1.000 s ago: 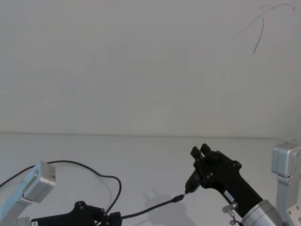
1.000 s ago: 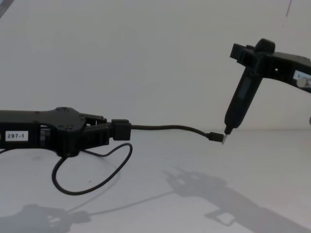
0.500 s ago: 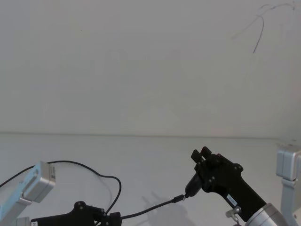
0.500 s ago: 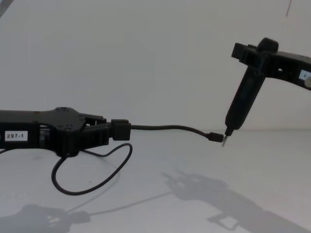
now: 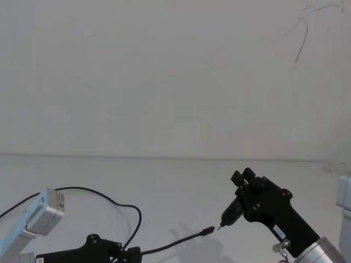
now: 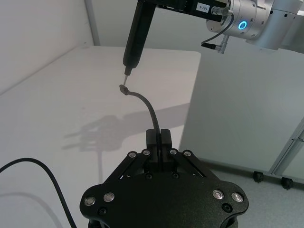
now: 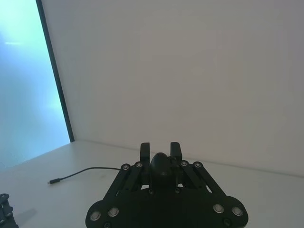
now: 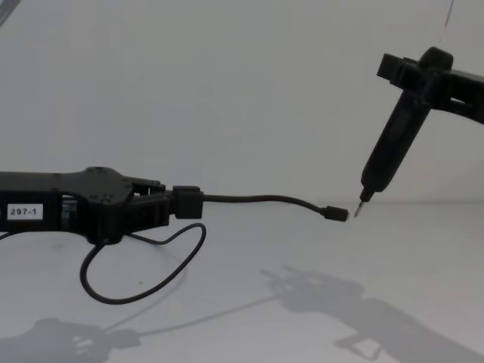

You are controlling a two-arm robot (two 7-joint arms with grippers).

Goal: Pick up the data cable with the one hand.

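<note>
Data cable (image 8: 257, 200) clamped by its thin cord by left tool (image 8: 162, 206), small plug (image 8: 336, 214) airborne; right tool (image 8: 432, 69) grips pen-shaped pointer (image 8: 386, 159), tip just beside plug.

Bright even light, soft shadows on table (image 8: 423, 249)

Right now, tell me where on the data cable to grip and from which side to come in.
Grip the thin cord a little behind the small plug, as the left gripper does, coming in along the cable's axis from the robot's left. The thin cord would flex and slip. The small plug hangs free in the air beside the right gripper's pointed tool.
</note>
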